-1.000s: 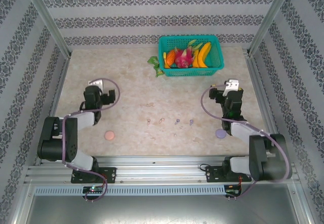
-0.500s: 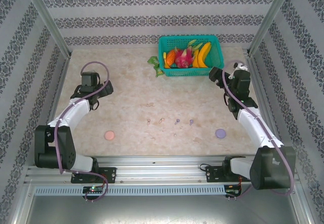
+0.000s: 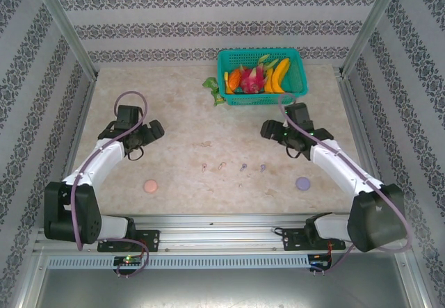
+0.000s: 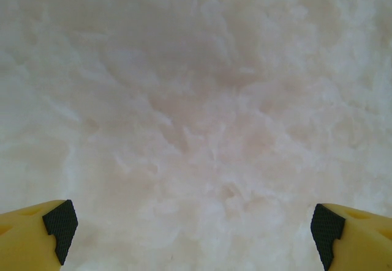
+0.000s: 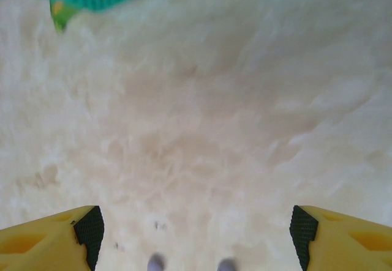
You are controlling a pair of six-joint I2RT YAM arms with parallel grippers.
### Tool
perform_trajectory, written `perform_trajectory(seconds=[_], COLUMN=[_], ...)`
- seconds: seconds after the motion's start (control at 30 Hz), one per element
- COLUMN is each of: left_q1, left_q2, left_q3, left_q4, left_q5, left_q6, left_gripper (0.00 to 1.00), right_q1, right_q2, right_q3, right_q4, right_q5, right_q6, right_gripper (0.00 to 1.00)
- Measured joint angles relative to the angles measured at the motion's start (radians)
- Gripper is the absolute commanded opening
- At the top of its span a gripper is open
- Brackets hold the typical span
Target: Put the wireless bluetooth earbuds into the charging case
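While both arms hang over bare tabletop with nothing held, the step in hand looks like the reach for a first earbud. The right gripper (image 5: pixel 196 237) stands wide, pads far apart. The two purple earbuds (image 5: pixel 156 262) lie between its fingers but back toward the wrist, so I judge it should draw back toward its own base and come down, not push on toward the basket (image 3: pixel 261 71) ahead of it. The purple case (image 3: pixel 302 183) sits further back and to that gripper's right, near its arm. The left gripper (image 3: pixel 153 131) is just as wide over plain table (image 4: pixel 196 100). The two pink earbuds (image 3: pixel 204 168) lie to its right and nearer its base, and the pink case (image 3: pixel 149 185) is almost straight behind it.

To do this well, take one purple earbud at a time — they lie close together, so centre the jaws over one and narrow them before going down, or the neighbour may be swept aside. The earbuds are tiny and light, so a slow, square close across the body should serve better than a quick pinch. Whether the cases stand open cannot be told from here.
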Motion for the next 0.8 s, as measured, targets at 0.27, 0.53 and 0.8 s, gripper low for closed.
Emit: perform_trajectory(seconds=[0.27, 0.53, 0.8], left_q1=[-0.011, -0.104, -0.148], left_q2=[-0.053, -0.196, -0.248], left_q3=[-0.009, -0.188, -0.289], left_q4=[-0.207, -0.274, -0.270], left_q5=[-0.005, -0.004, -0.008], left_q6=[-0.062, -0.184, -0.272], left_gripper=[1.00, 1.00, 1.00], right_q1=[0.195, 0.211, 0.233], right_q2=[0.094, 0.127, 0.126], right_q3=[0.026, 0.060, 0.078], right_q4=[-0.033, -0.032, -0.022], right_q5=[0.052, 0.082, 0.122], right_q6=[0.044, 0.099, 0.103], right_gripper=[0.83, 0.86, 0.88])
